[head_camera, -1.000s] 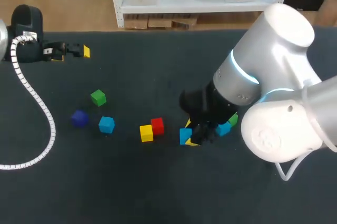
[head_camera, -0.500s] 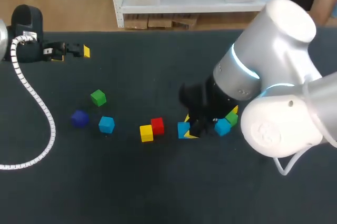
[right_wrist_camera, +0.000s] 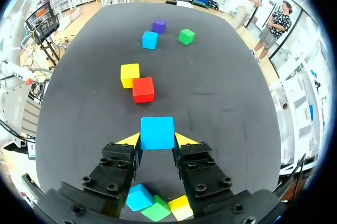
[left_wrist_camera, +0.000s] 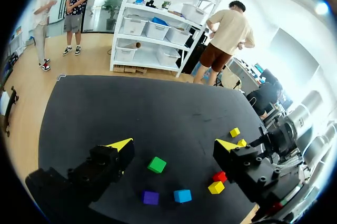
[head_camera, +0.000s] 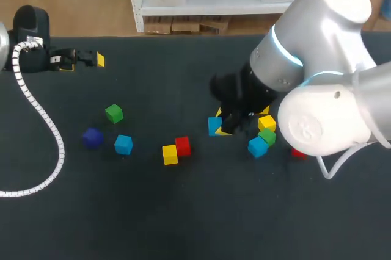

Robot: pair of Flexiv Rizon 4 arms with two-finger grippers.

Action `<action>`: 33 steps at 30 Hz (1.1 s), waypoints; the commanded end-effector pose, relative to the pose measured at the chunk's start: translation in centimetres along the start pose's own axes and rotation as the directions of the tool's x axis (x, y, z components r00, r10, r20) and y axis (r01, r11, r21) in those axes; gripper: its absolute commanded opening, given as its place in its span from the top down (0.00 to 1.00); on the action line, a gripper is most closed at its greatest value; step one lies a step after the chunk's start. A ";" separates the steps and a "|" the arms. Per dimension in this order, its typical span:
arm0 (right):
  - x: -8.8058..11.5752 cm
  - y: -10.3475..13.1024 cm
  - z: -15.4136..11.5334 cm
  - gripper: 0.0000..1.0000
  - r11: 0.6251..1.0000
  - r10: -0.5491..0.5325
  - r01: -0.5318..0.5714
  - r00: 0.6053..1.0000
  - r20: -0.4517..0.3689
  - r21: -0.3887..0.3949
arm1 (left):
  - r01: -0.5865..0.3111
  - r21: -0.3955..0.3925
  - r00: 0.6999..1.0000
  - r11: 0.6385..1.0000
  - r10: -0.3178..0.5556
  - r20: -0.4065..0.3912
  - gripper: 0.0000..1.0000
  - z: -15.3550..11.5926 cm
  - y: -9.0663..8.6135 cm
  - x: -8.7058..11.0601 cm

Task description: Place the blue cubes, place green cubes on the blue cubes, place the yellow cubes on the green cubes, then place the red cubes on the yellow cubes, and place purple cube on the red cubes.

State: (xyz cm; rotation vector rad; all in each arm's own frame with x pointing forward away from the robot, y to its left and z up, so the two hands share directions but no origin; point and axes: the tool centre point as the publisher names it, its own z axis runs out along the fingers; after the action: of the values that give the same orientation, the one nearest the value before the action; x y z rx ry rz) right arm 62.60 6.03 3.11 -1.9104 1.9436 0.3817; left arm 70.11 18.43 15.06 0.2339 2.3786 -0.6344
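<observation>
My right gripper (head_camera: 220,123) is shut on a blue cube (head_camera: 214,126), which shows between its yellow tips (right_wrist_camera: 157,132). Just right of it lie a yellow cube (head_camera: 266,122), a green cube (head_camera: 267,136) and another blue cube (head_camera: 257,147), close together. A red cube (head_camera: 298,152) peeks out from under my right arm. Left of the gripper, a red cube (head_camera: 182,146) touches a yellow cube (head_camera: 170,154). Farther left are a blue cube (head_camera: 123,144), the purple cube (head_camera: 93,137) and a green cube (head_camera: 113,113). My left gripper (head_camera: 84,63) is open and empty at the far left.
A white coiled cable (head_camera: 43,119) runs down the table's left side from my left arm. My bulky right arm (head_camera: 317,89) covers the right part of the table. In the left wrist view the green cube (left_wrist_camera: 156,164) lies ahead of the open fingers.
My right gripper closed on the blue cube and carried it toward the far side, uncovering more of the yellow cube and a red one near the green and blue cubes. The left arm has not moved.
</observation>
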 end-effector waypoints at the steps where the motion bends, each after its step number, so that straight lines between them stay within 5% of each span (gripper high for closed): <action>1: 0.0 -1.3 0.7 1.00 1.000 0.004 -0.004 1.000 0.005 -0.019 | 0.000 0.001 1.000 1.000 0.000 0.001 0.00 0.0 0.1 0.0; 33: -0.9 -6.5 4.8 1.00 0.999 -0.011 0.011 1.000 -0.008 -0.035 | 0.000 0.001 1.000 1.000 0.000 0.001 0.00 0.0 0.1 0.0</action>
State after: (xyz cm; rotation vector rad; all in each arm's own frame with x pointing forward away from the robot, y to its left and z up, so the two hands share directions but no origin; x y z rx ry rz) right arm 68.97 8.49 0.14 -1.9430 1.9417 0.3972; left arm 70.11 18.43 15.06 0.2339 2.3786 -0.6344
